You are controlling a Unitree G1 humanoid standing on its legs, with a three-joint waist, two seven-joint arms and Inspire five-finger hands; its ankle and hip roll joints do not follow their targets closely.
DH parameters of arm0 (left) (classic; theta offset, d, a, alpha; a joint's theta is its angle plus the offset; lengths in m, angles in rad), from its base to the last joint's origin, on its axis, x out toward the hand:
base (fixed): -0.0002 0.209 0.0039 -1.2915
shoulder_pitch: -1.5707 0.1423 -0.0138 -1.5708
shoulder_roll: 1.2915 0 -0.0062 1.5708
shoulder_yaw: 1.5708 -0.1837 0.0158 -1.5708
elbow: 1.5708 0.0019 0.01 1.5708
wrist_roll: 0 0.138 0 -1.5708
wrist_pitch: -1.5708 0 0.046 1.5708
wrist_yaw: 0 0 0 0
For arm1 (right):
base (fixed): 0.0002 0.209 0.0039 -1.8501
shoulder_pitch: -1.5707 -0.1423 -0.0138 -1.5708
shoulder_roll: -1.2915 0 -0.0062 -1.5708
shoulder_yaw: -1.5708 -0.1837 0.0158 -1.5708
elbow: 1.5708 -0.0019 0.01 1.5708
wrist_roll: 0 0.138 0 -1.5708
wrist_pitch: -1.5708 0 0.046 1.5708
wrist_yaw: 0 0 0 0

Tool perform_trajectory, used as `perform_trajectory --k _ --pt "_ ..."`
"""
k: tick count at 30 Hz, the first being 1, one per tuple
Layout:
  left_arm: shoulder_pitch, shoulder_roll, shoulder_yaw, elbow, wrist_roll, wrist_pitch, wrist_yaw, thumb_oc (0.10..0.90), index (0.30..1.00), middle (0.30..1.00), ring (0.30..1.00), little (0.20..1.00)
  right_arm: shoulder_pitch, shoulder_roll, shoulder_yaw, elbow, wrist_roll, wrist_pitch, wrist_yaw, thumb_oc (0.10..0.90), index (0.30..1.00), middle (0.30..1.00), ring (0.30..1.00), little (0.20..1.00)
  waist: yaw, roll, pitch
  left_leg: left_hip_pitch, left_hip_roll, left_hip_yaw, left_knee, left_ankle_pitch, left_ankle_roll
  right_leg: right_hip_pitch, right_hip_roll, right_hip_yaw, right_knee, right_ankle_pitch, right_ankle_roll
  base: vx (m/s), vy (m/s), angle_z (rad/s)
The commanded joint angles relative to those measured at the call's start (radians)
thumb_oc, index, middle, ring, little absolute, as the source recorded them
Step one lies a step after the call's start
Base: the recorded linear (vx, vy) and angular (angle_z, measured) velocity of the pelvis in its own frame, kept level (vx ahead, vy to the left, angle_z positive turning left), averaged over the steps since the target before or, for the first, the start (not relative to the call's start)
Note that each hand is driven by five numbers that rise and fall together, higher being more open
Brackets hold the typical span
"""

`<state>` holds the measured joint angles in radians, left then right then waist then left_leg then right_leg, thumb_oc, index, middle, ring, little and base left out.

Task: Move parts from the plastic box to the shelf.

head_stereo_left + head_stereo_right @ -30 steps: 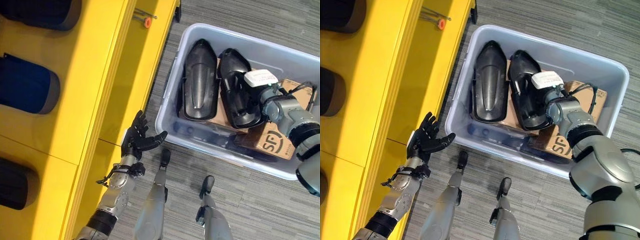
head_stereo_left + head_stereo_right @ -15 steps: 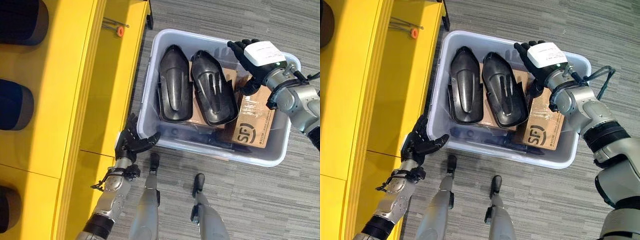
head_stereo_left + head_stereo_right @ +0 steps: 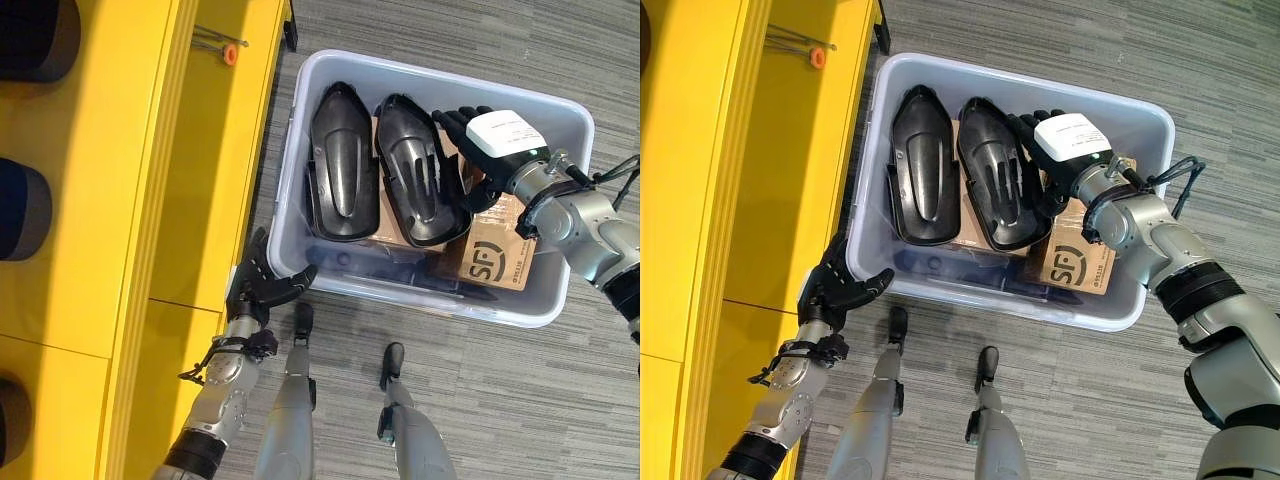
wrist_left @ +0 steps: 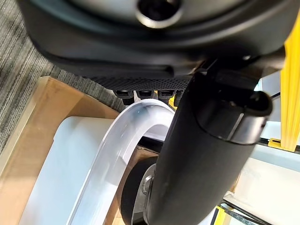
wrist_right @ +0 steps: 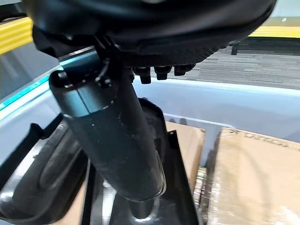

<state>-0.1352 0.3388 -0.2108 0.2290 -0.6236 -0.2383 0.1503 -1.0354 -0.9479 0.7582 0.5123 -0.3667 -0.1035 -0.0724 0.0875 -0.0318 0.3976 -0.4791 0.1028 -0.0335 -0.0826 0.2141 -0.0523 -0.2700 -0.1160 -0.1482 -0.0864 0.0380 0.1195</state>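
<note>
Left eye view: my right hand [image 3: 478, 140] has moved in from the plastic box [image 3: 560, 290] rim at 2 o'clock, fingers spread over the right-hand black part [image 3: 420, 175]; left hand [image 3: 262, 288] stays spread.

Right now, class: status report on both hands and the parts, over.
Right hand open over right black part. Left hand open at box corner. Both parts in box.

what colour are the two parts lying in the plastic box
Black, both parts; clearest in the left eye view.
</note>
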Motion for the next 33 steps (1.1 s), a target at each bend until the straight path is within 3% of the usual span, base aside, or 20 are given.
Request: perform_trajectory --k 1,15,25,33 --pt "-0.015 0.037 0.023 -0.098 0.014 -0.064 0.007 0.900 1.000 1.000 1.000 1.000 -0.098 0.001 -0.074 -0.044 0.029 -0.006 -0.040 0.900 1.000 1.000 1.000 1.000 0.013 -0.069 -0.039 0.063 0.107 0.038 -0.005 -0.037 -0.105 0.103 -0.082 0.031 -0.001 -0.019 0.053 0.00 0.000 0.00" --pt "-0.020 0.030 0.024 -0.092 0.009 -0.068 0.018 0.900 1.000 1.000 1.000 1.000 -0.094 0.055 -0.068 -0.041 0.029 -0.001 -0.033 0.900 1.000 1.000 1.000 1.000 0.016 -0.074 -0.035 0.060 0.105 0.037 -0.005 -0.037 -0.102 0.097 -0.081 0.032 -0.001 -0.016 0.053 0.00 0.000 0.00" --pt "-0.022 0.032 0.031 -0.086 0.025 -0.065 0.021 0.900 1.000 1.000 1.000 1.000 -0.046 0.050 -0.059 -0.054 -0.013 -0.003 -0.009 0.900 1.000 1.000 1.000 1.000 0.010 -0.078 -0.036 0.062 0.106 0.041 -0.005 -0.039 -0.100 0.096 -0.082 0.038 -0.001 -0.015 0.053 0.00 0.000 0.00" --pt "-0.018 0.025 0.049 -0.082 0.046 -0.060 0.026 0.900 1.000 1.000 1.000 1.000 0.075 0.025 -0.131 -0.164 -0.021 -0.019 0.017 0.900 1.000 1.000 1.000 1.000 -0.009 -0.086 -0.038 0.068 0.107 0.049 -0.005 -0.041 -0.099 0.091 -0.083 0.042 -0.001 -0.012 0.056 0.00 0.000 0.00"
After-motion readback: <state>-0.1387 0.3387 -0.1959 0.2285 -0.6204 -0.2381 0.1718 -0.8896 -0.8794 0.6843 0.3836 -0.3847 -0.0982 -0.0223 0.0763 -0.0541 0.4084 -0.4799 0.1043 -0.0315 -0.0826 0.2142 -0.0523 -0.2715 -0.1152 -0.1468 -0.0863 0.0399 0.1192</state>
